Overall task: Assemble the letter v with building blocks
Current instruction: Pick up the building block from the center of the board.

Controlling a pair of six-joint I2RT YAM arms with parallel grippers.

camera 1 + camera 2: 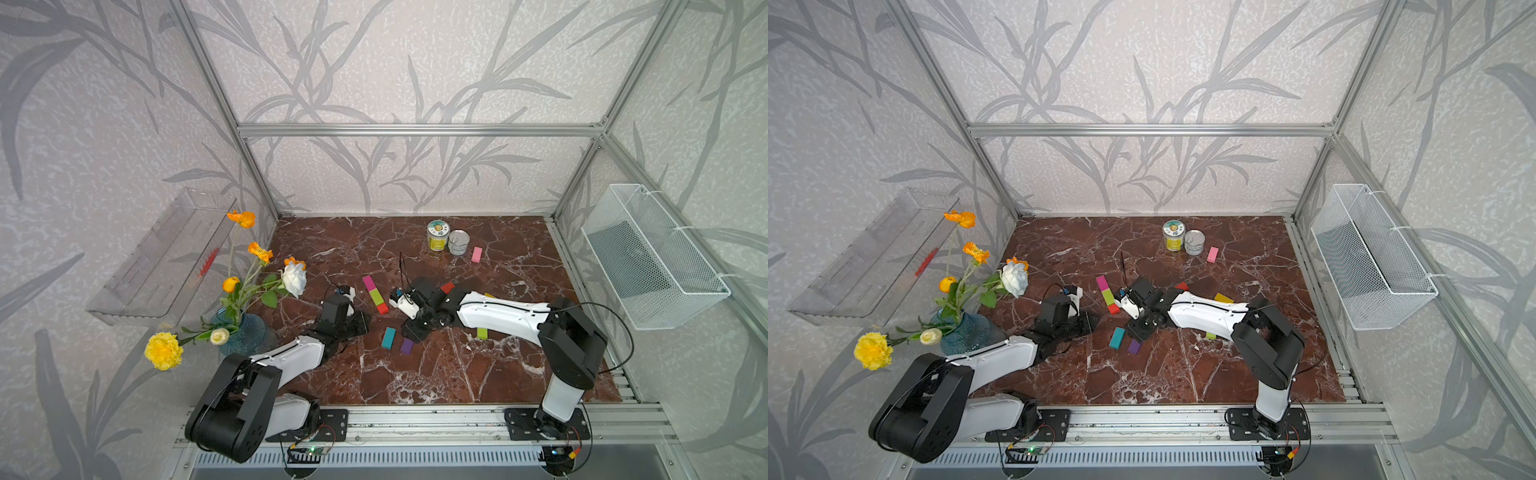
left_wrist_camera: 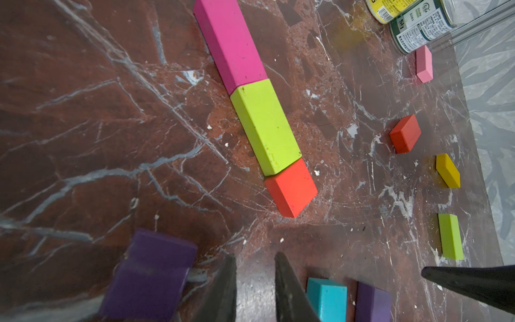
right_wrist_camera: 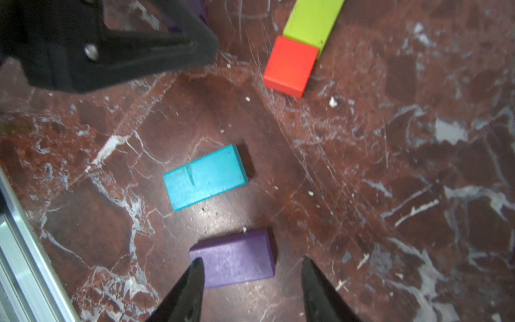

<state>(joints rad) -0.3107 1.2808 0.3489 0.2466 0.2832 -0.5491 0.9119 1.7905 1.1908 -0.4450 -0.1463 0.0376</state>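
Observation:
A magenta block (image 1: 368, 282), a lime block (image 1: 376, 296) and a red block (image 1: 382, 308) lie end to end in one straight row in both top views. Below the row lie a teal block (image 3: 204, 177) and a purple block (image 3: 232, 258) flat on the marble. My right gripper (image 3: 252, 264) is open right over that purple block, its fingertips at the block's near edge and not gripping it. My left gripper (image 2: 256, 267) is slightly open with only bare marble between its fingers. A second purple block (image 2: 156, 273), blurred, sits just outside one left finger.
Loose blocks lie to the right: red (image 2: 405, 133), yellow (image 2: 448, 170), lime (image 2: 450, 237) and pink (image 1: 476, 254). Two tin cans (image 1: 437, 235) (image 1: 459, 242) stand at the back. A flower vase (image 1: 241, 332) stands at the left edge beside my left arm.

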